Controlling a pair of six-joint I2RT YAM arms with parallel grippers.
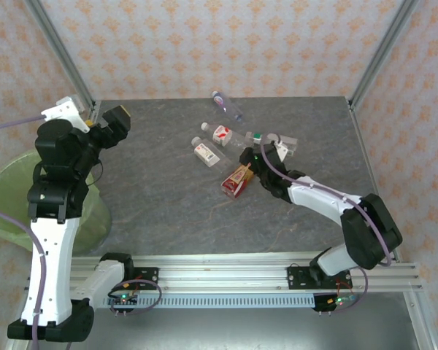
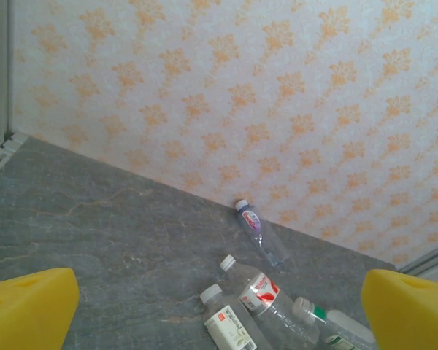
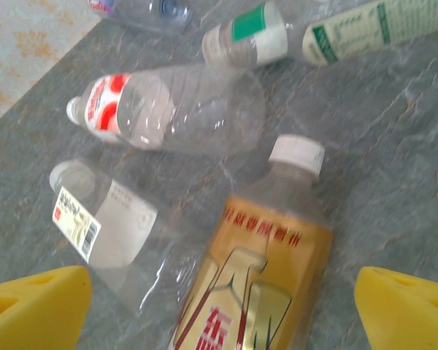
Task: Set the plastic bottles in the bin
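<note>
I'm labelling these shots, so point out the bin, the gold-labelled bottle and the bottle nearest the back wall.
bin point(image 1: 4, 191), top external view, on its green-lined wall.
gold-labelled bottle point(image 3: 263, 284), right wrist view, on its label.
bottle nearest the back wall point(image 2: 263, 237), left wrist view, on its clear body.

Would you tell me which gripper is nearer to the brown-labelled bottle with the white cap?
Right. The right gripper hangs open just over the brown-labelled bottle; the left gripper is far off to its left, near the bin.
</note>
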